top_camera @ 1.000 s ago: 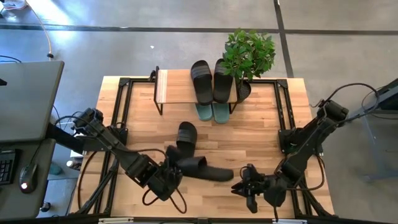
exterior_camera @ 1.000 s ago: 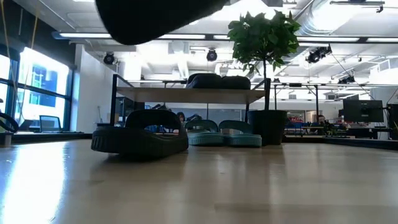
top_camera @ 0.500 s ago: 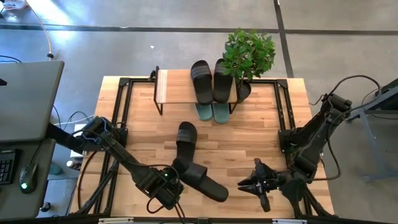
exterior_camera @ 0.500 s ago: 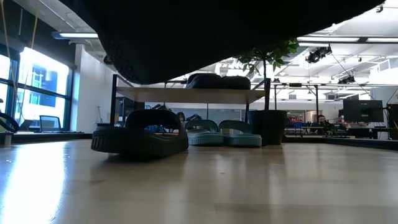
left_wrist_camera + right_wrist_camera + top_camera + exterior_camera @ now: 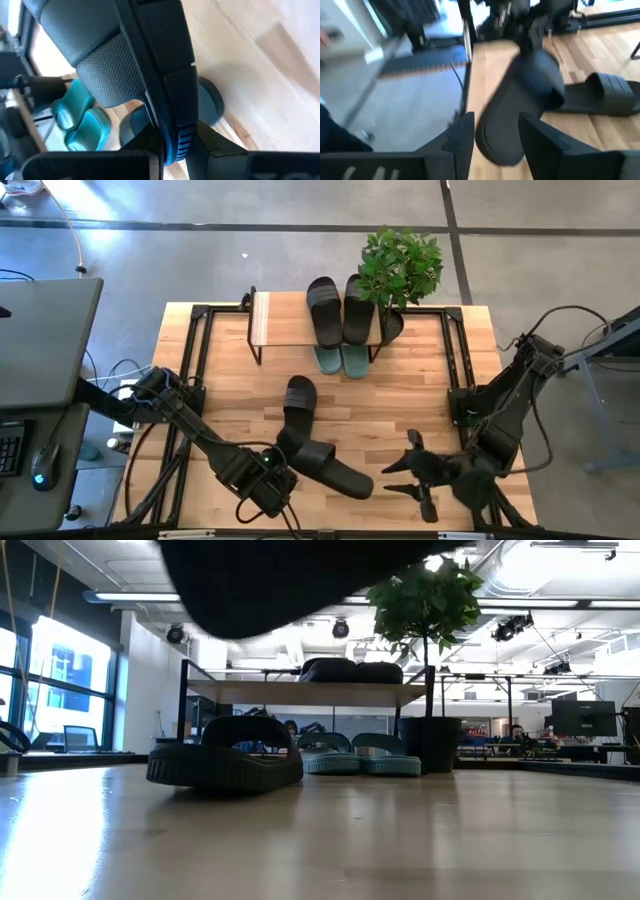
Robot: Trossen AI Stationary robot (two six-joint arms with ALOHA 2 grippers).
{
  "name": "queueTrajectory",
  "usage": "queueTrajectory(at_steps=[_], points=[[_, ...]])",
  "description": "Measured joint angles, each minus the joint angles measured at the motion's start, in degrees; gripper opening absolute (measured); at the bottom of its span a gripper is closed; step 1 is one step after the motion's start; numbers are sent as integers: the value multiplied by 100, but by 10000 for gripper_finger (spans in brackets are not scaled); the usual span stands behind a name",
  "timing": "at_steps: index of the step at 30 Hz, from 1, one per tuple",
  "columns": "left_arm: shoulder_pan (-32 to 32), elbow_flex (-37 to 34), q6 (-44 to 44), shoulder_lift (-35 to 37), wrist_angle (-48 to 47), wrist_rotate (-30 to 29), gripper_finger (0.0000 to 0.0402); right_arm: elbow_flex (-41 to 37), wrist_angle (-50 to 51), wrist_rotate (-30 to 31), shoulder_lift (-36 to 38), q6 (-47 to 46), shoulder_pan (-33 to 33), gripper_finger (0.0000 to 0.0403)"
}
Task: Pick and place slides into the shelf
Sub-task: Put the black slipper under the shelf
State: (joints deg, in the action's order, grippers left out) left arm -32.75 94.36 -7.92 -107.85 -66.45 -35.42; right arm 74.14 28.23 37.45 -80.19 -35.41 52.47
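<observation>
- The left pincer (image 5: 268,483) sits at the near edge of the wooden surface (image 5: 420,395), pinching a black slide (image 5: 325,468) by one end; in its wrist view the dark fingers (image 5: 170,142) clamp the slide's edge, and the strap fills much of that picture.
- In the low view a large dark shape, cut off at the top, hangs overhead; it cannot be told apart as slide or arm.
- A second black slide (image 5: 298,402) lies flat mid-surface, just beyond the held one; the low view shows it side-on (image 5: 226,762).
- The shelf (image 5: 275,320) stands at the far edge. Two black slides (image 5: 340,308) rest side by side on its right part, and the left part of the plank is bare.
- The sage-green slides (image 5: 341,360) poke out from under the shelf; their far ends are hidden by the plank.
- A potted plant (image 5: 400,270) stands at the shelf's right end, its leaves covering part of the nearest black slide.
- The right pincer (image 5: 402,476) hovers near the front right, fingers spread, holding nothing, close beside the held slide's free end.
</observation>
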Motion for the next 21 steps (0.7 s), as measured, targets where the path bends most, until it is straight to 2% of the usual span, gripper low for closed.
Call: queueTrajectory(at_steps=[6, 13, 16, 21], points=[[201, 681, 340, 19, -251, -76, 32, 845, 1390, -41, -777, 417, 1, 162], [188, 718, 275, 17, -232, -81, 32, 2100, 3597, -4, -1608, 197, 33, 163], [193, 718, 333, 17, -231, -74, 32, 2298, 3932, 9, -1879, 281, 33, 163], [203, 718, 369, 17, -230, -15, 32, 2325, 3922, 179, -2093, 294, -49, 163]])
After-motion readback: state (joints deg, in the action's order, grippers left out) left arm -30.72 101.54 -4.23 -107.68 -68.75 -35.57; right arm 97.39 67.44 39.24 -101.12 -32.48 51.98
